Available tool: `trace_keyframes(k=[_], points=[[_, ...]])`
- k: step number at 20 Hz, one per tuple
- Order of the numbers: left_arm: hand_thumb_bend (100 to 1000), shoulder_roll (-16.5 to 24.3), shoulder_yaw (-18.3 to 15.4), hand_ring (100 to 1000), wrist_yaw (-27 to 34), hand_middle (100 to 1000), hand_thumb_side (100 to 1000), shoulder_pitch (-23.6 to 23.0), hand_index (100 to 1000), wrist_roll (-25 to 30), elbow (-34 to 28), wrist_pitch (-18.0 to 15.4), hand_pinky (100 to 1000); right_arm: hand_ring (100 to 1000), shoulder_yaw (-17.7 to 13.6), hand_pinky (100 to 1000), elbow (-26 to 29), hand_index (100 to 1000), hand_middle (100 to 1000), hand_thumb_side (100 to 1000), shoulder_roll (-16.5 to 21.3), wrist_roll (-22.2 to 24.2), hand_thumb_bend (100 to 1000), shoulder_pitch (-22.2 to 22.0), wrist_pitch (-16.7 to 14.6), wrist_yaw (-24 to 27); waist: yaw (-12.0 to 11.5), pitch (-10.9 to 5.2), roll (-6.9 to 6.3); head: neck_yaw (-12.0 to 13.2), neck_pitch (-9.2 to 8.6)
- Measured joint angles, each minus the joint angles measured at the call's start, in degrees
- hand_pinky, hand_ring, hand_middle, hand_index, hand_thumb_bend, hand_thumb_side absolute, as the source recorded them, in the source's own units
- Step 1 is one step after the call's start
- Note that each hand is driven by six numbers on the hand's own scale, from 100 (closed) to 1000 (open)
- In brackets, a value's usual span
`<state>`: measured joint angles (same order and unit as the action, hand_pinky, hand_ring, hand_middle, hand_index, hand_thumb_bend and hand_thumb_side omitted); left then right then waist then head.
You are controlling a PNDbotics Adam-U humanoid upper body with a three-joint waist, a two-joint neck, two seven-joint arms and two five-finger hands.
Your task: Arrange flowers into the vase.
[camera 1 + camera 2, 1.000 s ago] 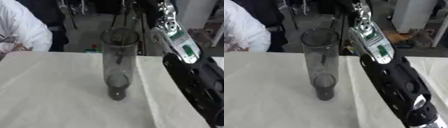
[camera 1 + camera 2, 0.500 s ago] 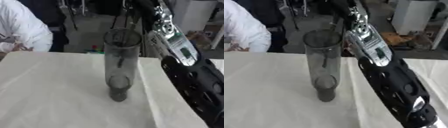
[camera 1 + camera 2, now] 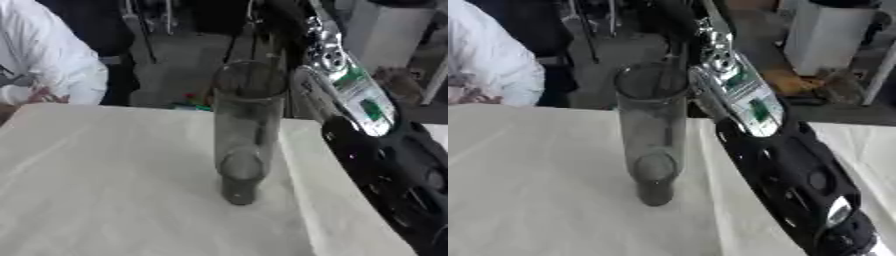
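Tall clear vase (image 3: 652, 131) upright on white table (image 3: 535, 195), robot arm (image 3: 785, 165) just beside

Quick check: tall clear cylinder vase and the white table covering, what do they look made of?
Tall clear cylinder vase: looks like smoky transparent glass, possibly clear plastic; the background and the far rim show through its wall, and the base looks thick and dark. No flowers visible in it.

White table covering: looks like matte cloth; it has soft folds and creases and no shine.
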<state>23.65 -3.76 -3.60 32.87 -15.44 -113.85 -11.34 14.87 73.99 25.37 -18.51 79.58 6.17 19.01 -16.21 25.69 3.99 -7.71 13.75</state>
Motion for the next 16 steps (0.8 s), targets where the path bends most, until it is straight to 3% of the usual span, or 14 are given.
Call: trace_keyframes(k=[13, 15, 16], points=[[100, -0.2, 0.0, 901, 0.2, 889, 1000, 0.0, 956, 0.0, 0.0, 0.0, 801, 310, 0.2, 238, 0.4, 100, 100, 409, 0.0, 1.8, 100, -0.1, 0.3, -1.2, 0.1, -0.1, 0.02, 0.1, -0.29], [100, -0.4, 0.0, 900, 0.2, 888, 1000, 0.0, 957, 0.0, 0.0, 0.0, 801, 305, 0.2, 238, 0.6, 100, 100, 440, 0.0, 1.7, 100, -0.3, 0.3, -0.9, 0.1, -0.1, 0.02, 0.1, -0.29], [100, -0.4, 0.0, 900, 0.2, 887, 1000, 0.0, 957, 0.0, 0.0, 0.0, 801, 303, 0.2, 243, 0.7, 100, 100, 499, 0.0, 1.7, 100, -0.4, 0.2, -0.8, 0.1, -0.11, 0.02, 0.1, -0.29]])
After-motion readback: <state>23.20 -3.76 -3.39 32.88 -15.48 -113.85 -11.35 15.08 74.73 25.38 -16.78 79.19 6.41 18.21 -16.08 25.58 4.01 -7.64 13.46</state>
